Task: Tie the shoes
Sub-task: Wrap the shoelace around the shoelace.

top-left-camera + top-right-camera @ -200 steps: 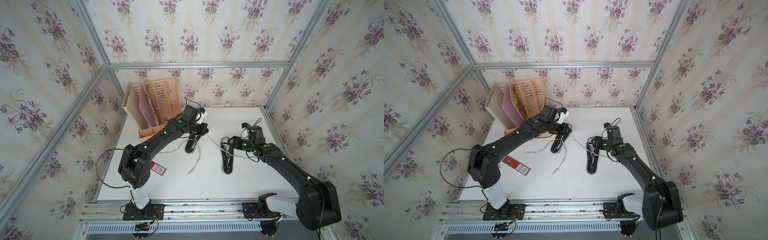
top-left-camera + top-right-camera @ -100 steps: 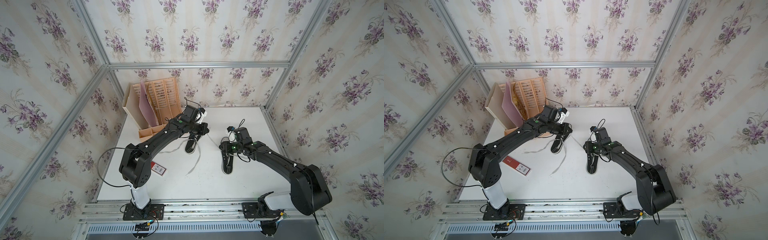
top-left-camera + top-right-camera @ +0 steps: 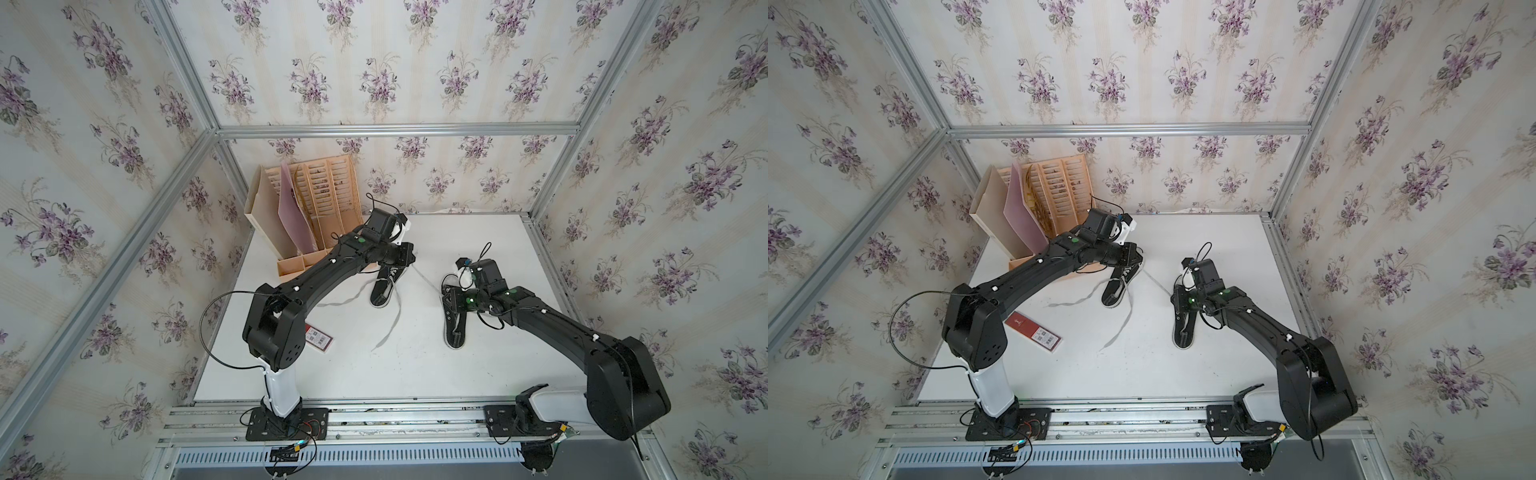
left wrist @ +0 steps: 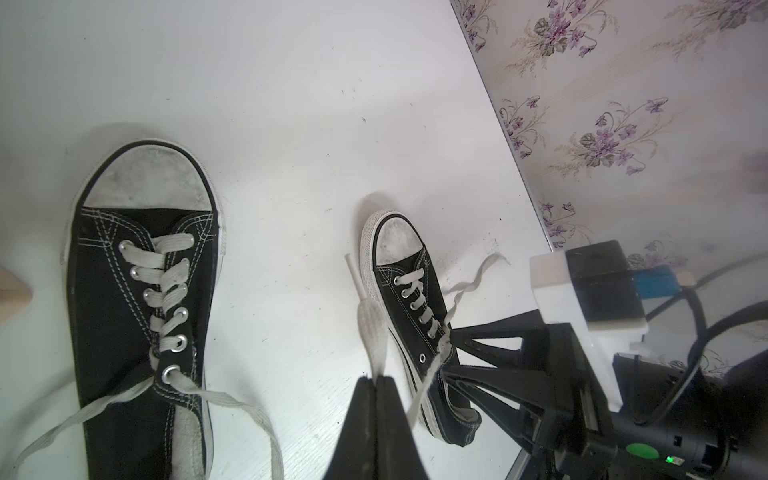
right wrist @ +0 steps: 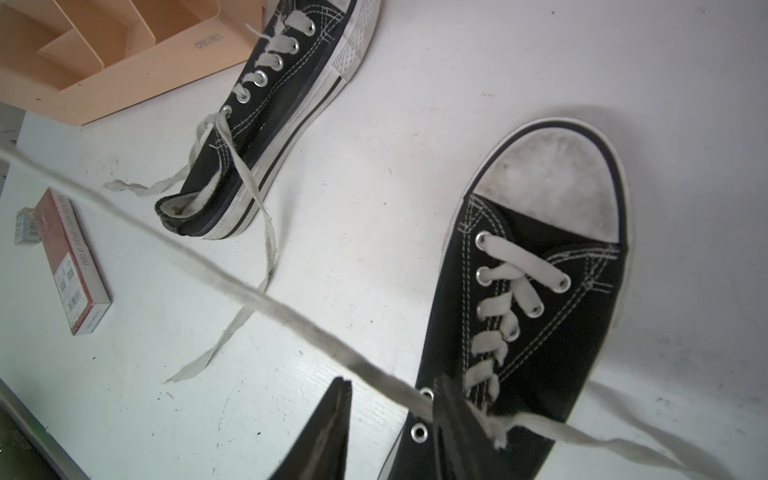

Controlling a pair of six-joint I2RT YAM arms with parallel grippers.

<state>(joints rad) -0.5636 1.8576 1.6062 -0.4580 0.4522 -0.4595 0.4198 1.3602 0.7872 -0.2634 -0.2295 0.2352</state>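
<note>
Both shoes (image 3: 454,332) lie lengthwise front-to-back, toes toward the back wall (image 3: 415,174).

Light: bright, even, diffuse; we trace no single source.
Shadows: soft and faint; a grey halo rings the toe of the shoe (image 5: 561,311) on the white table (image 5: 415,124).
Glare: the table bleaches near white in the left wrist view.
Focus: the lace (image 5: 332,349) close to the lens goes soft; we log a blurred smudge on the wall (image 4: 623,124) at the picture's edge.
Top views: sharp; walls fan outward.
</note>
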